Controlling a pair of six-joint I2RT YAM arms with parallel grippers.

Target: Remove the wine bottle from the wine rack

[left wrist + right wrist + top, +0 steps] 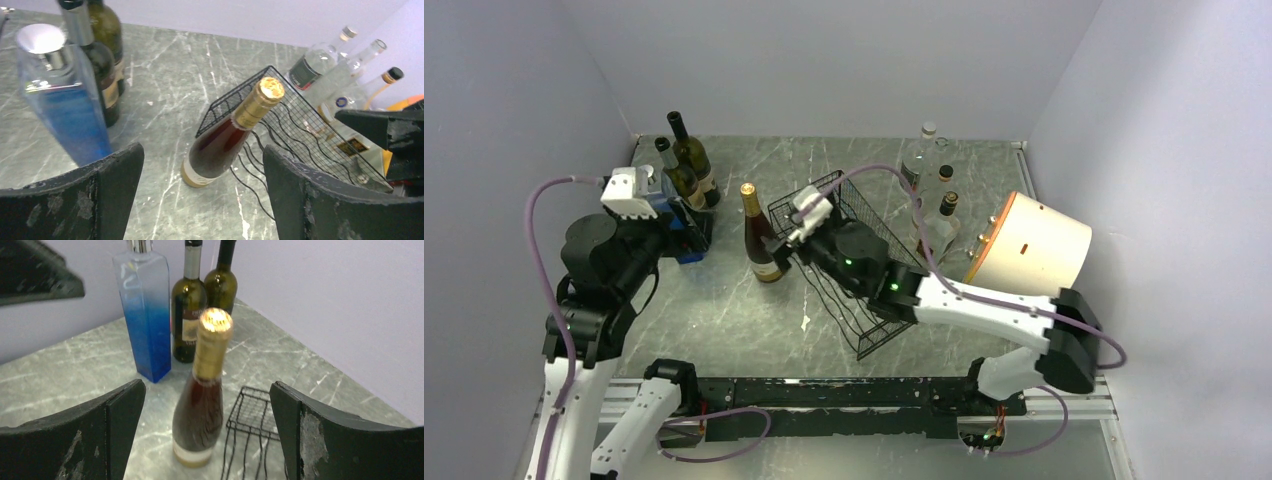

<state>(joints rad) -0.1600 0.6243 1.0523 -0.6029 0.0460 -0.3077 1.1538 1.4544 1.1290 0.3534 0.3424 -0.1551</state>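
Wine bottle point(761, 240) is off the rack point(849, 315): upright on the table point(724, 310), base just left of the rack's far end. Can't tell if it touches the wire. Right gripper point(207, 390) is spread wide with the bottle between its fingers and a clear gap on both sides, nothing gripped. Left gripper point(202, 151) is open too and holds nothing. It sits by the blue bottle point(65, 110) and faces the wine bottle from the other side. I'd call the task basically done, with only the retreat left. For that, pull the right gripper straight back along its own axis with the fingers at full spread. No sideways sweep or lift until the tips are past the neck. The bottle is tall and narrow, so a tap near the top likely tips it toward the rack or the dark bottles point(100, 75). Watch the right arm over the rack, since snagging a wire could drag the rack into the bottle's base. The left arm should hold off; the blue bottle is close beside its finger.
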